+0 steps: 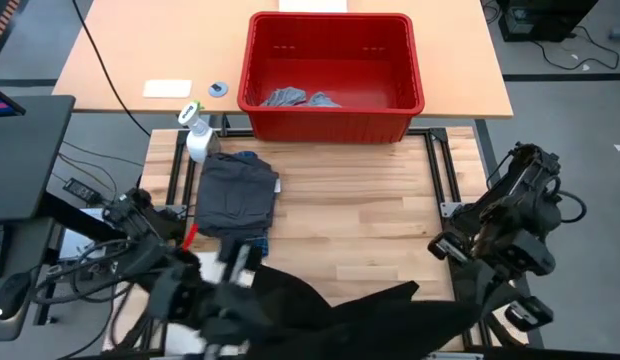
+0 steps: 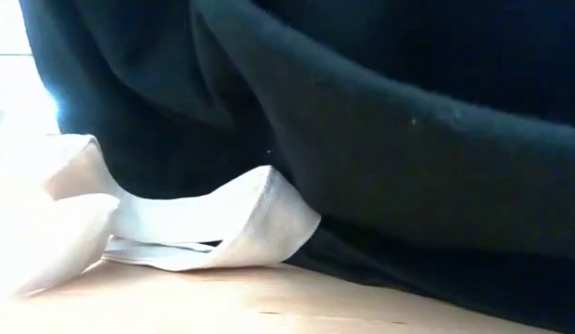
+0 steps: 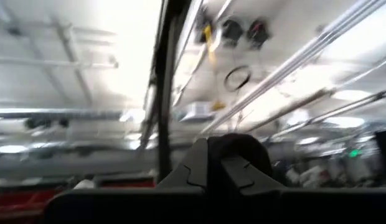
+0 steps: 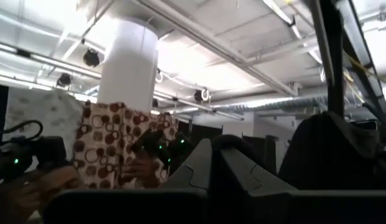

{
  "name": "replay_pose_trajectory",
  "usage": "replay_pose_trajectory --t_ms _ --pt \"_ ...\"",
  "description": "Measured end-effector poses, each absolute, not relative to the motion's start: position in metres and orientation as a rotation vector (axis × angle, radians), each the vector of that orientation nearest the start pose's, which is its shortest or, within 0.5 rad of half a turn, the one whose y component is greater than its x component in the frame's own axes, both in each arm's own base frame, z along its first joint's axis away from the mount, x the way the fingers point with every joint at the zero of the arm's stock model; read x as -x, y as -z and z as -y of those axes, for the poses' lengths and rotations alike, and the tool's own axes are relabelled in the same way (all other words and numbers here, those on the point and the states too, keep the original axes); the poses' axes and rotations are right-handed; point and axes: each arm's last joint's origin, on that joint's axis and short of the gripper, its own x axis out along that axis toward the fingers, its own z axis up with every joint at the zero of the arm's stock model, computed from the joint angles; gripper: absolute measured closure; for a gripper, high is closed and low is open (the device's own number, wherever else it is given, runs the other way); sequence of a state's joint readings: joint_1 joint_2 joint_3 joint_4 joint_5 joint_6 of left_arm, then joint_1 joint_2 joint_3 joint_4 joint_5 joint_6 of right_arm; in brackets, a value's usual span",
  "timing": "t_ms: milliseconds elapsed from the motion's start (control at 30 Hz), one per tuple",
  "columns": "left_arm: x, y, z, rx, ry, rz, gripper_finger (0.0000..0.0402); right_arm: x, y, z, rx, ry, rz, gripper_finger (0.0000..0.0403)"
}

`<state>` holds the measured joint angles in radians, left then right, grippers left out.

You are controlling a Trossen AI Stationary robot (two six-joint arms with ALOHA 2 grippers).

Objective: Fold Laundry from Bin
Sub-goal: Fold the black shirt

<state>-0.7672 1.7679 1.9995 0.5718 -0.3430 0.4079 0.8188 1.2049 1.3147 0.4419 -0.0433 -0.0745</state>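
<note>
A large black piece of laundry (image 1: pixel 330 315) hangs spread between my two grippers over the table's near edge, and it fills the low view (image 2: pixel 408 139). My left gripper (image 3: pixel 208 168) at the near left and my right gripper (image 4: pixel 216 165) at the near right are both raised, tilted upward and shut on it. A folded dark grey piece (image 1: pixel 235 195) lies on a blue plaid shirt (image 1: pixel 252 160) at the table's left. The red bin (image 1: pixel 335 75) stands at the far side with light grey pieces (image 1: pixel 290 98) on its floor. My left gripper pinches a bunch of the black piece (image 3: pixel 243 149) between its two fingers; a lump of cloth sticks out past the fingertips. The fingers slant upward and the cloth hangs away below them. Which edge it has does not show. My right gripper pinches a bunch of the black piece (image 4: pixel 233 144) between its two fingers, which slant upward. More of the cloth (image 4: pixel 330 155) drapes beside the fingers. Whether it holds one layer or several, I cannot tell.
A white spray bottle (image 1: pixel 197 132) stands by the table's far left corner. A white cloth band (image 2: pixel 223 223) lies on the wood under the black piece. Bare wood (image 1: pixel 370 210) lies between the folded pile and my right arm (image 1: pixel 510 215). A person's hands (image 4: pixel 143 168) show in the room beyond.
</note>
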Motion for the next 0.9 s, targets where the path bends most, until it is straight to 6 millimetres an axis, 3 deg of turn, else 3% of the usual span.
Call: replay_pose_trajectory --t_ms 167,300,467,667,900 --pt "-0.283 -0.575 0.243 -0.011 0.229 0.695 0.0390 -0.157 -0.513 -0.172 -0.172 -0.834 0.620 0.0378" --pt "-0.280 -0.577 0.237 0.035 0.193 0.846 0.0390 -0.146 -0.534 -0.169 -0.177 -0.915 0.700 0.0378" --pt "-0.261 -0.596 0.226 0.060 0.192 0.941 0.0390 -0.135 -0.555 -0.162 -0.143 -0.921 0.805 0.0378" --pt "-0.242 -0.613 0.211 -0.111 0.061 1.114 0.0390 -0.128 -0.576 -0.147 -0.022 -0.677 0.921 0.0378" --pt "-0.209 -0.636 0.183 -0.047 0.017 1.210 0.0390 -0.114 -0.602 -0.127 -0.068 -0.537 0.979 0.0378"
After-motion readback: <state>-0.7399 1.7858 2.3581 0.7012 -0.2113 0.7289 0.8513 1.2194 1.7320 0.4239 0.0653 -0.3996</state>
